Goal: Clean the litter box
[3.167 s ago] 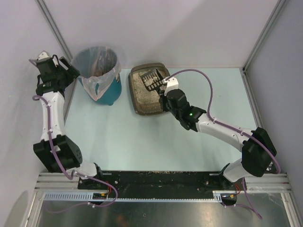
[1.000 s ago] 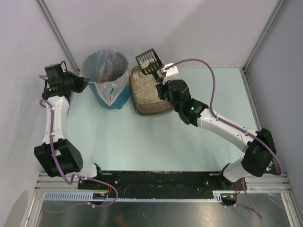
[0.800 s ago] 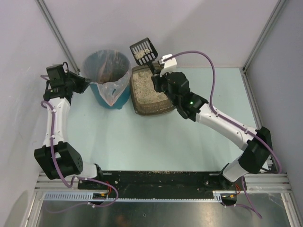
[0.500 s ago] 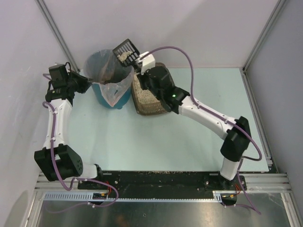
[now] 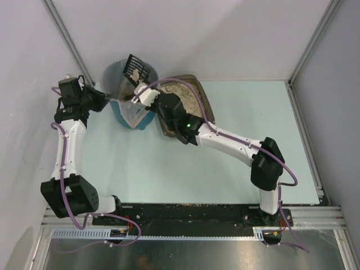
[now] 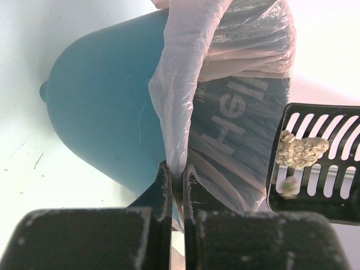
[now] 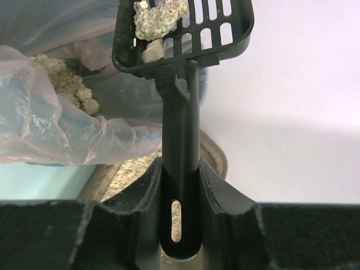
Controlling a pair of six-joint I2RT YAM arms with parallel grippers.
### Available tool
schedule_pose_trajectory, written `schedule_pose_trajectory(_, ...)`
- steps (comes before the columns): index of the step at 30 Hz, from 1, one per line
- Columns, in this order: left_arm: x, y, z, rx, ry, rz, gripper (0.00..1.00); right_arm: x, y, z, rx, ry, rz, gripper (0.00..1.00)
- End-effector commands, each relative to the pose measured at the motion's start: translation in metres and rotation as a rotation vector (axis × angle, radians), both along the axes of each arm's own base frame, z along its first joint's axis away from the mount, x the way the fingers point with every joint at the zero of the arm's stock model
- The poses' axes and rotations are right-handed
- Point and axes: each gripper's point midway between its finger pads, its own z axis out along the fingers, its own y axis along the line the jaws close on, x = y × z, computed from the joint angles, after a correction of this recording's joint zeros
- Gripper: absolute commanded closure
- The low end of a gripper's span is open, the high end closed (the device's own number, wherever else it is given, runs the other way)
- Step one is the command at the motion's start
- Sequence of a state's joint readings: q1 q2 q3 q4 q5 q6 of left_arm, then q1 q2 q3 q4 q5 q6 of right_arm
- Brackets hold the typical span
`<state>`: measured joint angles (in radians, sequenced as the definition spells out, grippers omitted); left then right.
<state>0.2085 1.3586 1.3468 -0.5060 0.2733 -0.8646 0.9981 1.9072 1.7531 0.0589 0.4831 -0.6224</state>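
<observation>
My right gripper (image 7: 180,169) clamps the scoop (image 7: 181,101) handle, my left gripper (image 6: 176,174) pinches the bag (image 6: 191,73); I should tip slowly so the clump (image 7: 160,12) drops inside the bin (image 6: 101,112)

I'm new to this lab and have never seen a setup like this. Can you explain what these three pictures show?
Two robot arms are bolted to the near edge of a table. The wide picture looks down from above and behind them. The other two come from a camera on each wrist. On the table stand a teal bin with a clear liner and a litter box of sandy granules. The left gripper is shut on the liner's edge. The right gripper is shut on the handle of a black slotted scoop, which carries a clump over the bin.
</observation>
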Motion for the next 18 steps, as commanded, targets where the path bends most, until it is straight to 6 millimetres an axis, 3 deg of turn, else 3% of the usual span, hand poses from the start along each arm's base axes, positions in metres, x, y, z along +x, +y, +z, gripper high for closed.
schedule_pose_trajectory(1, -0.013, -0.037, 0.014, -0.004, -0.058, -0.167, 1.00, -0.003, -0.013, 0.048, -0.067, -0.238, -0.036, 1.00)
schedule_pose_trajectory(7, -0.011, -0.035, 0.015, 0.003, -0.062, -0.165, 1.00, -0.009, -0.013, 0.048, -0.189, -0.345, -0.028, 1.00)
schedule_pose_trajectory(11, -0.008, -0.034, 0.016, 0.015, -0.064, -0.170, 1.00, -0.015, -0.017, 0.063, -0.211, -0.468, -0.047, 1.00)
schedule_pose_trajectory(18, -0.017, -0.031, 0.009, 0.034, -0.056, -0.151, 1.00, -0.018, -0.014, 0.065, -0.334, -0.597, -0.044, 1.00)
